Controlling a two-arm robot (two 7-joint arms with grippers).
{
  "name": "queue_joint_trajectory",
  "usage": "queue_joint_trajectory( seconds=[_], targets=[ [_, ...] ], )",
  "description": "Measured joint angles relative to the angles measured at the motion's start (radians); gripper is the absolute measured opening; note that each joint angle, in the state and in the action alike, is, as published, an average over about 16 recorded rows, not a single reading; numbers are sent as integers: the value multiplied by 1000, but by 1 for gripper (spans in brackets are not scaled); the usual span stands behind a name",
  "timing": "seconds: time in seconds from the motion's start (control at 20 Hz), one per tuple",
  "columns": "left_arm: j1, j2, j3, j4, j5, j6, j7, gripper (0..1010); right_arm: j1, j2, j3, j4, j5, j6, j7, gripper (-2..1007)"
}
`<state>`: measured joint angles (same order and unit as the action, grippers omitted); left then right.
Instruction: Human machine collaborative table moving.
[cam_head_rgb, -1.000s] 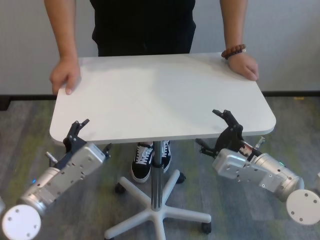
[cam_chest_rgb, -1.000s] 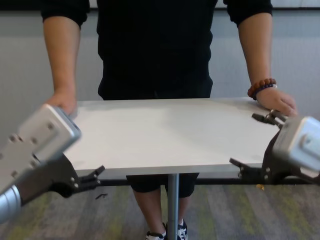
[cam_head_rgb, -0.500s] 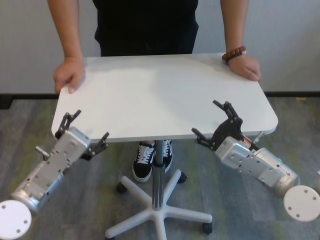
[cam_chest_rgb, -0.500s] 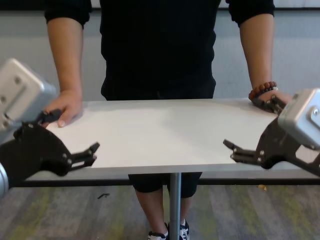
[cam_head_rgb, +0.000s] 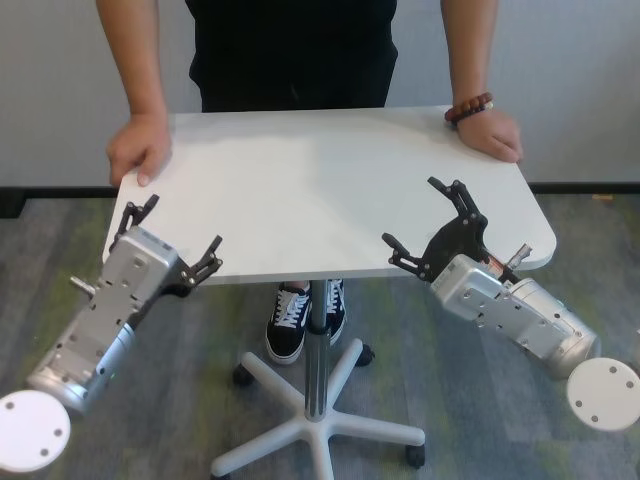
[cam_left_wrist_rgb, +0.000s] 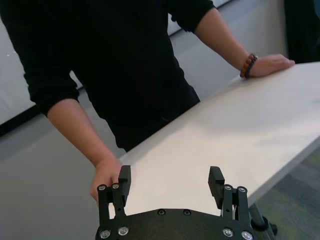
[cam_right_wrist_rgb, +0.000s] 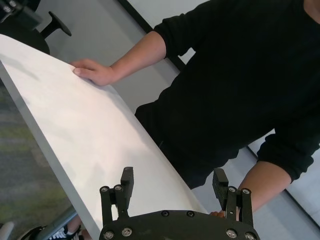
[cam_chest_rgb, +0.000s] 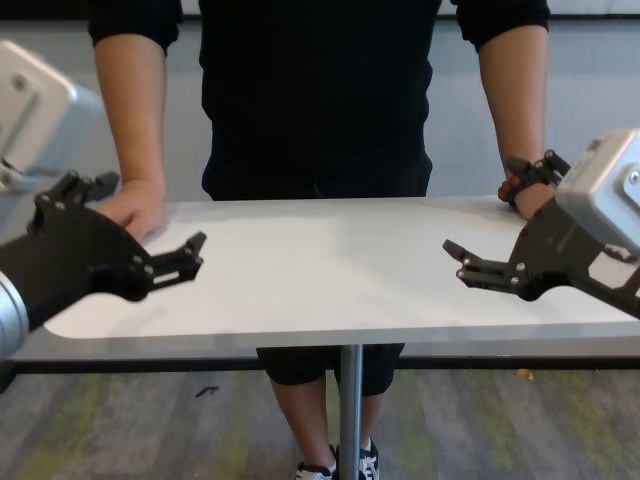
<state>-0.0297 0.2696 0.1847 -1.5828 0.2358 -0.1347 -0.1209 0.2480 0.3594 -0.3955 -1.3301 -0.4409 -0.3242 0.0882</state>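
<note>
Table (cam_head_rgb: 330, 190): white top with rounded corners, on a slim grey pole (cam_head_rgb: 316, 340) over a white wheeled star base (cam_head_rgb: 315, 425). It stands straight ahead of me, its near long edge facing my arms and its far long edge against the person. Nothing lies on it.

Person (cam_chest_rgb: 320, 100): black short-sleeved shirt, standing at the far side. One hand (cam_head_rgb: 140, 148) rests on the far corner to my left, fingers curled over the edge. The other hand (cam_head_rgb: 490, 132), with a brown bead bracelet (cam_head_rgb: 468, 105) at the wrist, rests on the far corner to my right. Black-and-white shoes (cam_head_rgb: 300, 315) show under the top beside the pole.

My left arm (cam_head_rgb: 105, 320): silver housing reaching up from below to the near left corner.

My right arm (cam_head_rgb: 515, 315): silver housing reaching up to the near edge, right of the middle.

My left claw (cam_head_rgb: 165, 240): black fingers spread wide, raised at the near left corner, holding nothing. I cannot tell whether any finger touches the table.

My right claw (cam_head_rgb: 440, 230): black fingers spread wide above the near right part of the top, holding nothing. Contact with the top I cannot tell.

Room: grey carpet (cam_head_rgb: 480, 420) lies bare on both sides of the base; a pale wall (cam_head_rgb: 580, 80) rises behind the person.
</note>
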Motion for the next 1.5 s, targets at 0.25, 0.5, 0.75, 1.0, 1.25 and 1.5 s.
queue_joint_trajectory(
  seconds=[0.25,0.5,0.75,1.0,1.25,1.5],
  targets=[
    [6,-2,-9,-8,-6,-15,-6,1004,-1,-3,-4,-26,-25,33,13,1000],
    [10,4,-12,0,-9,-34,-15,1004,0,-9,-15,-44,-47,70,26,1000],
    [12,11,-9,16,-7,-48,-22,1004,5,-15,-27,-47,-62,93,34,1000],
    [12,13,-7,23,-5,-52,-24,1004,7,-18,-32,-45,-64,98,36,1000],
    [11,12,-7,21,-3,-50,-22,1004,7,-17,-31,-42,-62,93,35,1000],
    [10,12,-7,19,-1,-48,-20,1004,8,-16,-29,-40,-60,89,34,1000]
  ],
)
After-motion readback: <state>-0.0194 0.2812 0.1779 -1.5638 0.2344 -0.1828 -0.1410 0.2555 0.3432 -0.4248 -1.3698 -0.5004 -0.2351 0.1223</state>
